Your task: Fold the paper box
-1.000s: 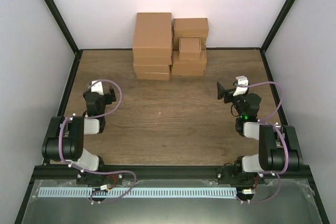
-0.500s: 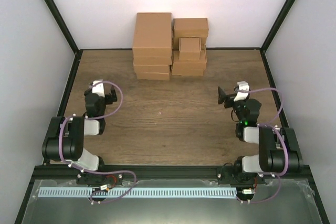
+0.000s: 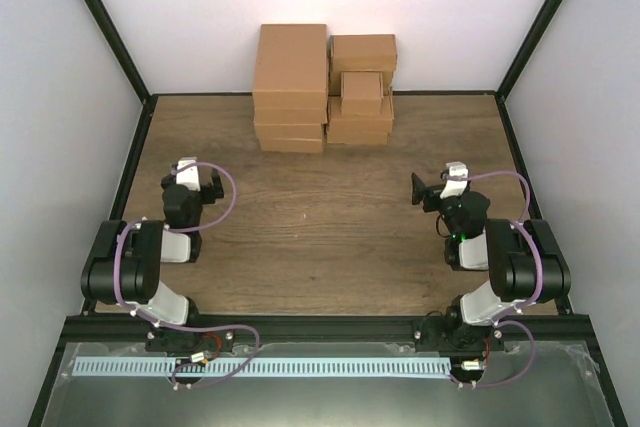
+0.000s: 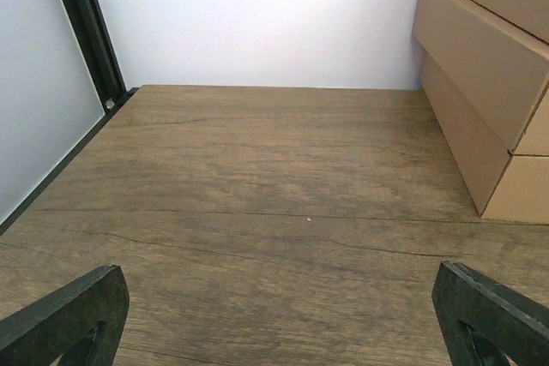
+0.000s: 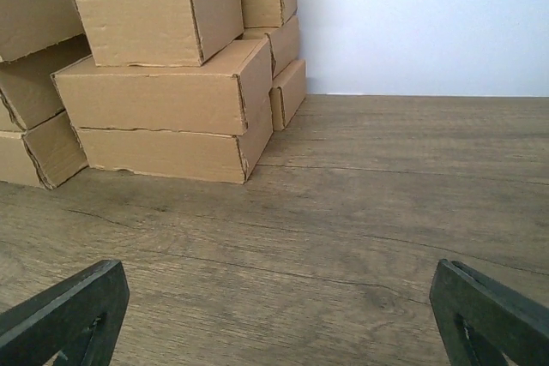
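Right end effector (image 3: 422, 189) retracted, boxes (image 3: 322, 87) stacked

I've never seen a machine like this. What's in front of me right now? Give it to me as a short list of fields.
Setting: wooden table
Boxes: brown cardboard boxes stacked at the table's far edge
Front of stack: small box resting on a larger one
Left gripper: open, holding nothing
Right gripper: open, holding nothing, facing the stack
Contact: neither arm touches a box
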Controlling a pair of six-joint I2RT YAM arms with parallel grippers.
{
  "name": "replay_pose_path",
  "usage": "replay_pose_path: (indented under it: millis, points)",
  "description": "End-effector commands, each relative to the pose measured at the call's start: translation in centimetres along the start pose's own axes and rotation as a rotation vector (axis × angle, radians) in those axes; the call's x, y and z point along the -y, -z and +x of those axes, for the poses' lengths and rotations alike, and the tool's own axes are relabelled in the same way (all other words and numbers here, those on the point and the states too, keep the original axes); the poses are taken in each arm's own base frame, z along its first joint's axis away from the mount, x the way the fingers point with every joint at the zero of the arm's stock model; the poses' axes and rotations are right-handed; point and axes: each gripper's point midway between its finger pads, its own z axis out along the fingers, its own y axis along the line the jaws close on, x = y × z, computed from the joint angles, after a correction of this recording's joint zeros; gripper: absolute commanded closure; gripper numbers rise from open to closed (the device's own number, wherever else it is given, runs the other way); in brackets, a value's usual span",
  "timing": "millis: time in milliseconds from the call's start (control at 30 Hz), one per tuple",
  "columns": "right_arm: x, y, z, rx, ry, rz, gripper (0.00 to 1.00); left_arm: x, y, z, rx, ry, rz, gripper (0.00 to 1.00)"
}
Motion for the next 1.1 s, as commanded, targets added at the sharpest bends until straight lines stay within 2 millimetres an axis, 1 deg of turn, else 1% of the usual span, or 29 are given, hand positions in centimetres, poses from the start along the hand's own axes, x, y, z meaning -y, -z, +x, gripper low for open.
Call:
replay_pose_path:
  millis: [0, 67, 167, 267, 300, 367, 633, 700, 733, 767, 800, 867, 900, 967, 1033, 1067]
  points:
    - [-0.2, -0.5, -2.0, 0.067, 0.057, -0.007, 0.0, 0.3, 0.0, -1.1, 0.049, -0.004, 0.013, 0.0]
    - [-0.5, -0.5, -2.0, 0.068, 0.062, -0.022, 0.0, 0.3, 0.1, -1.1, 0.049, -0.003, 0.014, 0.0]
    - [-1.6, 0.3, -2.1, 0.088, 0.096, -0.085, 0.0, 0.3, 0.1, -1.1, 0.049, -0.003, 0.013, 0.0]
    - [-1.7, 0.5, -2.2, 0.096, 0.101, -0.089, 0.01, 0.3, 0.1, -1.1, 0.048, -0.003, 0.014, 0.0]
    - [-1.3, 0.2, -2.2, 0.09, 0.091, -0.068, 0.0, 0.3, 0.1, -1.1, 0.048, -0.003, 0.013, 0.0]
    - [0.8, -0.5, -2.1, 0.066, 0.032, 0.045, 0.0, 0.3, 0.1, -1.1, 0.049, -0.003, 0.014, 0.0]
    - [1.2, -1.0, -2.0, 0.052, 0.02, 0.071, 0.0, 0.3, 0.1, -1.1, 0.048, -0.003, 0.014, 0.0]
    - [2.0, -0.5, -2.0, 0.064, 0.0, 0.119, 0.0, 0.3, 0.1, -1.1, 0.048, -0.003, 0.014, 0.0]
    - [2.0, -0.4, -2.2, 0.071, -0.001, 0.127, 0.0, 0.3, 0.0, -1.1, 0.048, -0.003, 0.014, 0.0]
    - [1.3, -0.4, -2.2, 0.072, 0.019, 0.092, 0.0, 0.3, 0.0, -1.1, 0.049, -0.002, 0.014, 0.0]
    - [0.0, -0.4, -2.1, 0.074, 0.055, 0.018, 0.0, 0.3, 0.1, -1.1, 0.049, -0.003, 0.013, 0.0]
    - [-1.1, 0.2, -2.2, 0.091, 0.086, -0.035, 0.0, 0.3, 0.1, -1.1, 0.049, -0.003, 0.014, 0.0]
    - [-1.3, 0.0, -2.2, 0.087, 0.092, -0.047, 0.0, 0.3, 0.0, -1.2, 0.051, -0.003, 0.015, 0.0]
    - [-0.7, -0.3, -2.2, 0.077, 0.076, -0.019, 0.0, 0.3, 0.0, -1.1, 0.049, -0.003, 0.014, 0.0]
    - [0.9, -0.8, -2.1, 0.056, 0.035, 0.061, 0.0, 0.3, 0.1, -1.1, 0.048, -0.003, 0.015, 0.0]
    - [1.0, -0.8, -2.0, 0.057, 0.03, 0.071, 0.0, 0.3, 0.0, -1.1, 0.049, -0.004, 0.014, 0.0]
